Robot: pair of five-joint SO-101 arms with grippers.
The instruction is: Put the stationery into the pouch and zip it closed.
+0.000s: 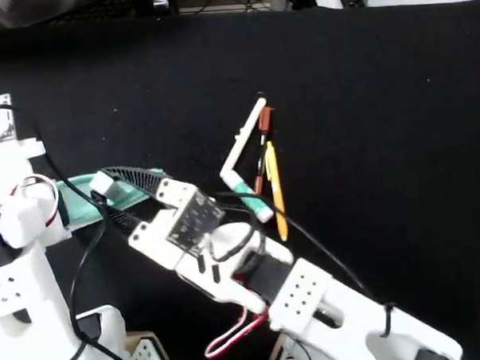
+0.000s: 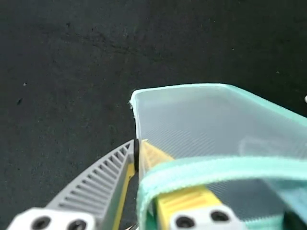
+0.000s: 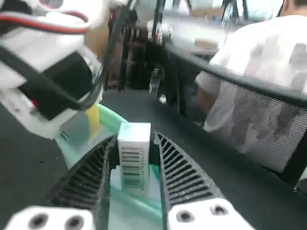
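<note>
Right fingers (image 3: 184, 177) pinch white box (image 3: 134, 155) above pouch (image 3: 110, 118).

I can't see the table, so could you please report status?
Left hand shut on pouch edge. Right hand holds box above pouch. Pens on table. Nothing in the way.

Nothing legible — only a barcode (image 3: 130, 166) on the white box (image 3: 135, 135).

Left pincer (image 2: 137, 147) nipped on pouch (image 2: 201, 120) rim; right pincer (image 3: 134, 141) clamping white block (image 3: 133, 165).
</note>
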